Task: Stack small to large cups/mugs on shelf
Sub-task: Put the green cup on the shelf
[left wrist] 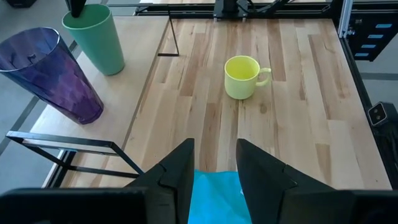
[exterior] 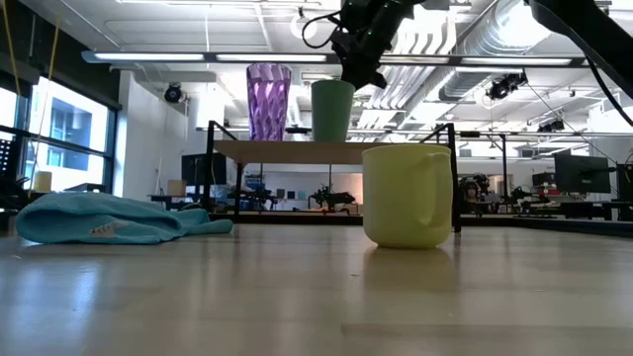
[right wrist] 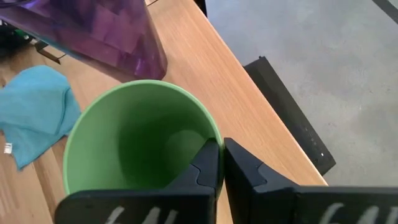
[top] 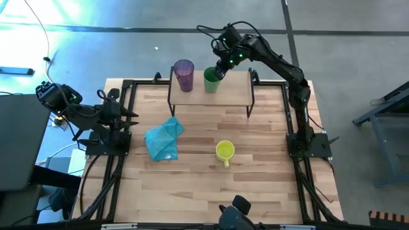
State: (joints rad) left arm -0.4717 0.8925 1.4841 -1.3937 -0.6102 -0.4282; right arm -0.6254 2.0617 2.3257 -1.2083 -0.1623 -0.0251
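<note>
The shelf stands at the table's far middle. The purple tumbler and the green cup stand upright on it side by side, the tumbler on the left. My right gripper is shut on the green cup's rim; this also shows in the low view. The yellow-green mug stands on the tabletop in front of the shelf, handle toward the near edge. My left gripper waits open and empty at the table's left side, above the light blue cloth. My right gripper pinches the green cup's wall at the rim, on the cup's far right side. One finger is inside the cup and the other outside. The fingers come from above, slanting down. The cup stands upright with its base on the shelf.
The light blue cloth lies crumpled on the table's left half, between my left gripper and the mug. The shelf's thin black legs stand on the tabletop. Black frame rails run along the table's left and right edges.
</note>
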